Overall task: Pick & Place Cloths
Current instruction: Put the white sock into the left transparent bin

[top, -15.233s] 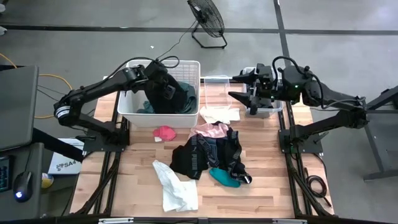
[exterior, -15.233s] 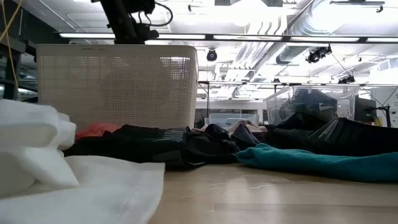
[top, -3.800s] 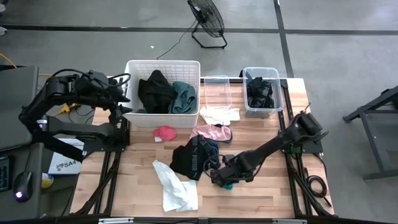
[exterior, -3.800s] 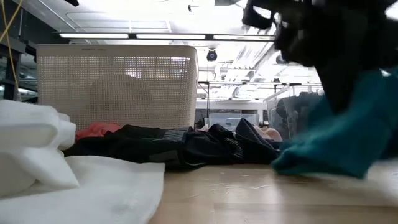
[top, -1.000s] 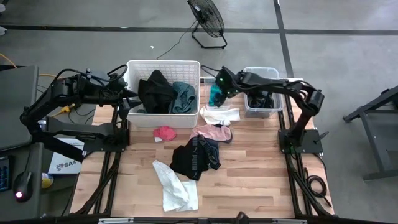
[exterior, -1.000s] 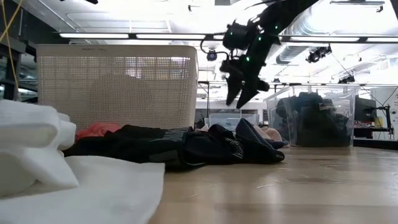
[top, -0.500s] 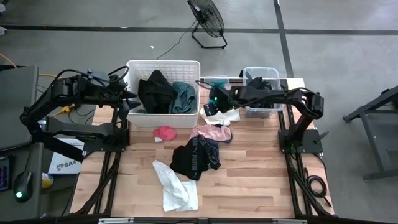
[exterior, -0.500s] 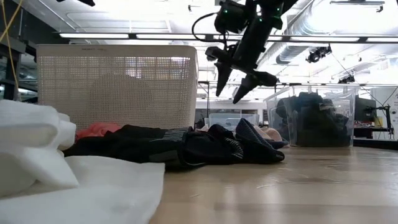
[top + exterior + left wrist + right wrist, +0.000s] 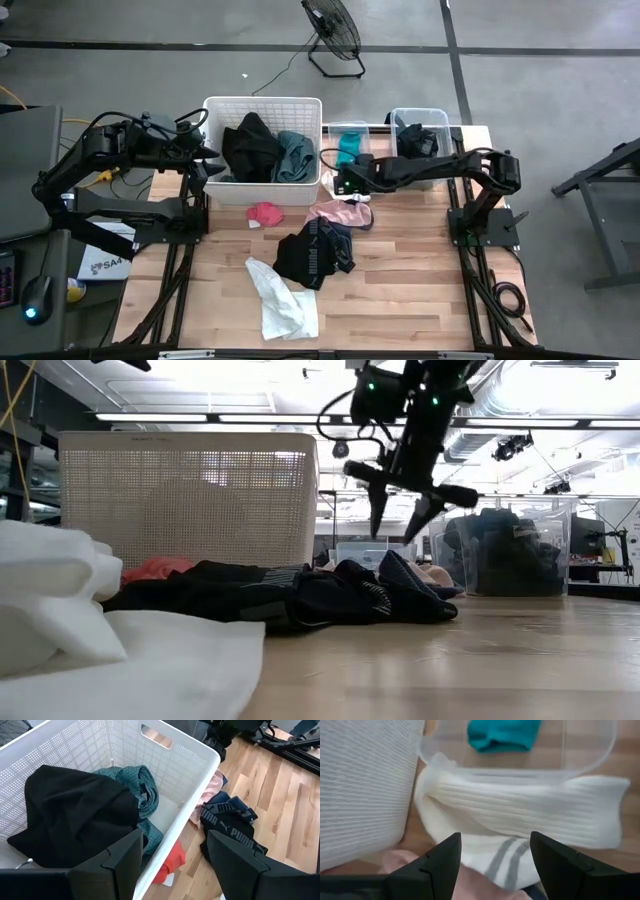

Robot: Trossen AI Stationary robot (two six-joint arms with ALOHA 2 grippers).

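My right gripper (image 9: 343, 183) (image 9: 398, 525) hangs open, fingers pointing down, above a white ribbed cloth with grey stripes (image 9: 520, 820) that lies on the table against the middle clear tub (image 9: 348, 128). A teal cloth (image 9: 347, 146) lies in that tub. My left gripper (image 9: 207, 160) (image 9: 175, 840) waits open at the white basket's left side; the basket (image 9: 262, 103) holds a black cloth (image 9: 75, 815) and a teal-green one (image 9: 142, 785). On the table lie a red-pink piece (image 9: 265, 212), a pink cloth (image 9: 340, 210), a black garment (image 9: 315, 250) and a white cloth (image 9: 282, 300).
A second clear tub (image 9: 420, 118) at the far right holds a black cloth (image 9: 415, 145). The basket's wall (image 9: 365, 785) stands close beside my right gripper. Bare wood shows at the table's near right (image 9: 420, 290).
My right gripper has drawn back from above the middle tub toward the table's near edge and tipped until its fingers point down over the white ribbed cloth. The teal cloth lies in the tub behind it.
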